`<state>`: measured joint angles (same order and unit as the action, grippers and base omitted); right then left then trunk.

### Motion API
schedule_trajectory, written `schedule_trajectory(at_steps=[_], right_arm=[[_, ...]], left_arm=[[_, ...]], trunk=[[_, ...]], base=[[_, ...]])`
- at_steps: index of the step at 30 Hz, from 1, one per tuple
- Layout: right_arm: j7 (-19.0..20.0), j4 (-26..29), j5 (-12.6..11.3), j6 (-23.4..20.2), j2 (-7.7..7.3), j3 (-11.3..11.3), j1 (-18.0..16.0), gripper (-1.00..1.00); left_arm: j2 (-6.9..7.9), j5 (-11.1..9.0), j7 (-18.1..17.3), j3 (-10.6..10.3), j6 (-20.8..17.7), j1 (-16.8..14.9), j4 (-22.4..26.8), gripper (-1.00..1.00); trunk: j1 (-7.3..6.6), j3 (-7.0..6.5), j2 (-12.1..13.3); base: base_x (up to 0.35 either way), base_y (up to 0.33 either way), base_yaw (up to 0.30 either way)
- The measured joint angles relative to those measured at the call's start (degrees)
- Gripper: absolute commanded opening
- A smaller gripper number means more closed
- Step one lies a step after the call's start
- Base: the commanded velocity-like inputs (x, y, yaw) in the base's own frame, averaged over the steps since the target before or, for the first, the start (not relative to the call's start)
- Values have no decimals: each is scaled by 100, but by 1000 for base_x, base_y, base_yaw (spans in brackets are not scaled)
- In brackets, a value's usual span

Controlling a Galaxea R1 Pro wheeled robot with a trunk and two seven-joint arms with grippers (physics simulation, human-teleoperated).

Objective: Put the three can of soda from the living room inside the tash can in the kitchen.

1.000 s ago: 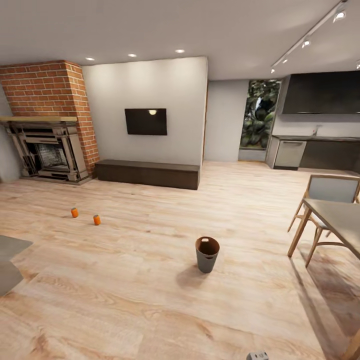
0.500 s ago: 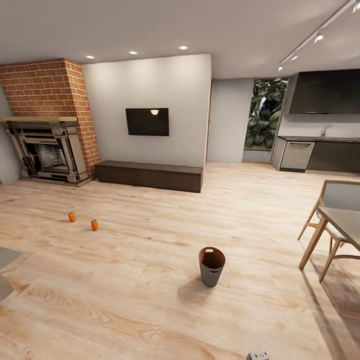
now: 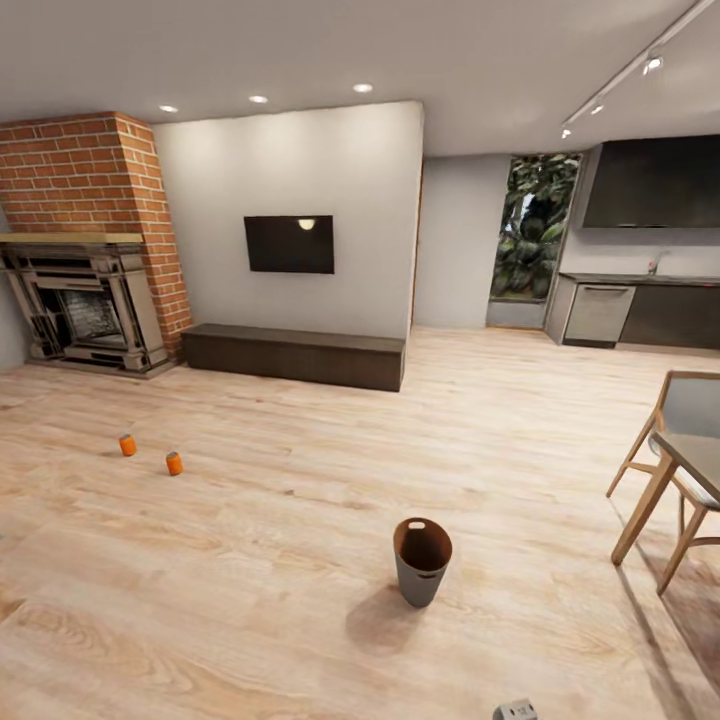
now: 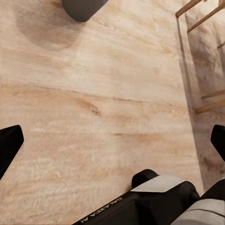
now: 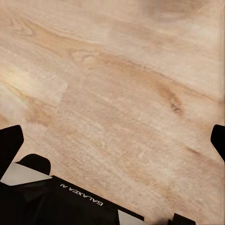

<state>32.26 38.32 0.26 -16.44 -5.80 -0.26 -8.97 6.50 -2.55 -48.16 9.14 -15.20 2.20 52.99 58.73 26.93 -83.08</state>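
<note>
I count two orange soda cans, one (image 3: 127, 445) and its neighbour (image 3: 174, 463), out at my ten o'clock. One trash can (image 3: 421, 560) at twelve. One fireplace (image 3: 85, 315), one TV (image 3: 290, 244), one low bench (image 3: 295, 354). One chair (image 3: 680, 420) and one table (image 3: 690, 465) at two o'clock.

Open plank floor (image 3: 300, 560) is seen across the near and middle ground. It is broken by a bin (image 3: 421, 560) near centre, two orange cans (image 3: 150, 454) at the left, and a table with a chair (image 3: 680, 460) at the right.
</note>
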Motion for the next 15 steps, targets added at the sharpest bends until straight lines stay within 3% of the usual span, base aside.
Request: schedule_trajectory(at_steps=[15], right_arm=[[0, 0, 0, 0, 0, 0, 0, 100]], left_arm=[[0, 0, -1, 0, 0, 0, -8, 100]], trunk=[[0, 0, 0]], base=[[348, -9, 0]])
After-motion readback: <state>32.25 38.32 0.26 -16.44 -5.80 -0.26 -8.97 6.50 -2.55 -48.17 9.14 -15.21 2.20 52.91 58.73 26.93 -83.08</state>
